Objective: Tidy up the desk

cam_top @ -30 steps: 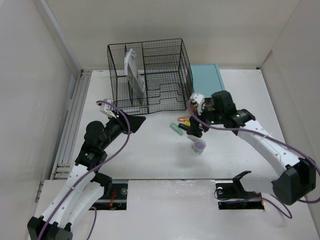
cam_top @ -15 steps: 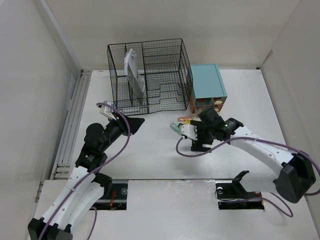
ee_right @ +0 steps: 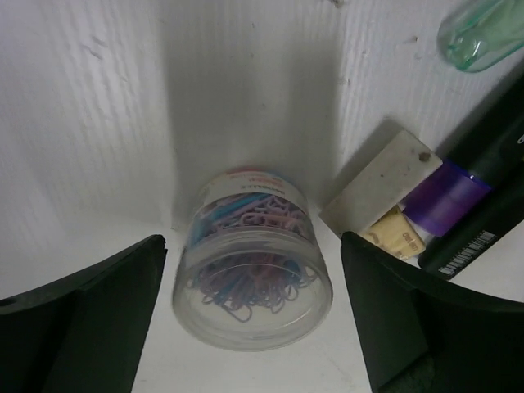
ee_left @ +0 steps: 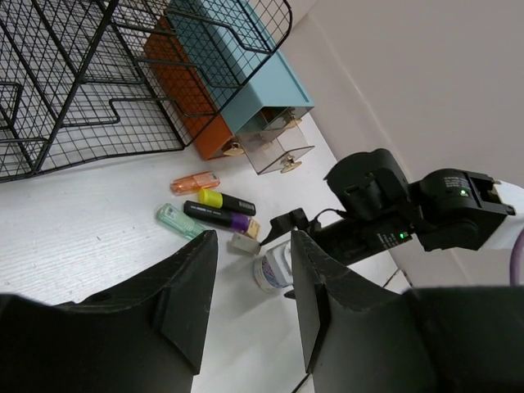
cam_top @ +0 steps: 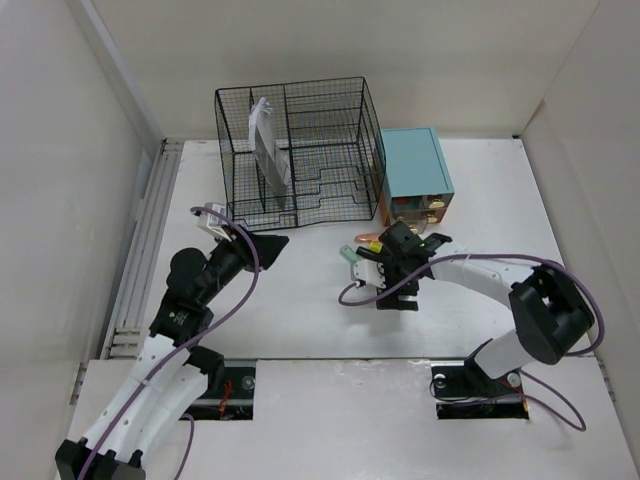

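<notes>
The white desk (cam_top: 290, 320) carries a clear jar of coloured paper clips (ee_right: 252, 266), also seen in the left wrist view (ee_left: 273, 264). My right gripper (ee_right: 252, 246) is open, low over the desk, with one finger on each side of the jar and not touching it. In the top view the right gripper (cam_top: 392, 288) hides the jar. My left gripper (cam_top: 262, 243) is open and empty, held above the desk left of the items; its fingers (ee_left: 188, 286) frame the jar from afar.
Next to the jar lie a white eraser (ee_right: 381, 176), a purple-banded black marker (ee_right: 458, 192), a green highlighter (ee_left: 178, 221), an orange highlighter (ee_left: 195, 182) and a yellow-capped marker (ee_left: 225, 201). A teal drawer box (cam_top: 415, 170) and a black wire rack (cam_top: 295, 150) stand behind.
My right gripper has swung from near the teal box toward me and to the left, and come down around the jar of paper clips. The left arm has barely moved.
</notes>
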Tool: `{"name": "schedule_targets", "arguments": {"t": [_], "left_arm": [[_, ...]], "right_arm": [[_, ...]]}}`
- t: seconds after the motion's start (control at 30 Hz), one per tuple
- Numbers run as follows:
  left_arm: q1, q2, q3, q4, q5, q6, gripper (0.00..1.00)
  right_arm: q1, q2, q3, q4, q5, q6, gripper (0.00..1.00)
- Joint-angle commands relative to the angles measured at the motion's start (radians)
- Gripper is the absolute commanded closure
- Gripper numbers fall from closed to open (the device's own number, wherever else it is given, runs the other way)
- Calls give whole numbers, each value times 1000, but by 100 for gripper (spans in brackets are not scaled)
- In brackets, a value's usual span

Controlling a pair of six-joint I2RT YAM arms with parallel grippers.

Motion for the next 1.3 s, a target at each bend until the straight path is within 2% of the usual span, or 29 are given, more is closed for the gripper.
{"name": "schedule_targets", "arguments": {"t": [0.0,0.03,0.17,0.4,0.5,0.63,0.73,0.9,1.0,1.27], "left_arm": [[-4,-22,-3,27,-2,19,62],[-4,-22,6,17,-2,19,62],[-4,-31,7,8,-2,19,62],[-4,-31,7,17,-2,19,62],[-4,-31,7,27,-2,19,62],[-4,-22,7,37,7,9,62],[-4,-22,7,37,16,9,62],[-4,-22,-3,37,16,9,62],[-4,-22,-3,37,16,9,62],[-4,-22,-3,37,16,9,62]], "right_arm": [[-1,48,42,47,-25,0,10],[-1,68,53,47,-25,1,21],[-1,79,64,22,-34,10,52],[8,-9,182,-126,-118,10,87],[8,-59,281,-208,-160,19,88],[-2,-135,383,-208,-158,66,88],[-47,-145,407,-112,-108,134,88],[-88,-145,383,91,145,270,91],[-125,-123,365,180,237,349,91],[-205,-79,365,297,293,413,92]]}}
